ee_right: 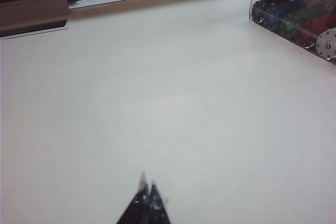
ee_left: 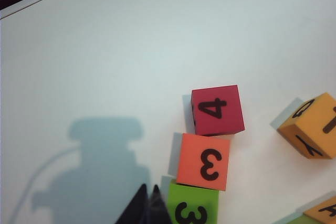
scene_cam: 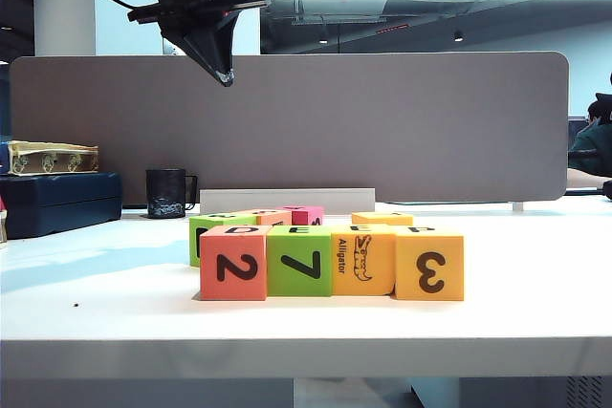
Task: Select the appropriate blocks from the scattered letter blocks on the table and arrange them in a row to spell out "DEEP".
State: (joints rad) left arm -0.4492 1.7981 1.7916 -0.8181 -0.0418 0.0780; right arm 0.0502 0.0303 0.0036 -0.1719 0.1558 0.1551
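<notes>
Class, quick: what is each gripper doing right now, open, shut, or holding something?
Left gripper: shut, holding nothing, raised above the table.
Right gripper: shut, holding nothing, over bare table.

Near edge of table (scene_cam: 96, 312), centre: row of four blocks, faces touching. Left to right: block marked 2 (scene_cam: 233, 263), block marked 7 (scene_cam: 299, 261), alligator block (scene_cam: 362, 260), block marked 3 (scene_cam: 429, 262).

Behind the row, four spare blocks: one behind the row's left end (scene_cam: 212, 227), one behind the 2–7 join (scene_cam: 268, 217), one further back, mid-row (scene_cam: 304, 214), one behind the right half (scene_cam: 382, 219).

Far left of table: mug (scene_cam: 167, 193), case (scene_cam: 59, 200) left of it, box (scene_cam: 50, 157) on the case.

Left gripper (scene_cam: 225, 76): high above, left of row.

Right gripper (ee_right: 147, 186): over bare table, tray of discs (ee_right: 296, 22) far off.
</notes>
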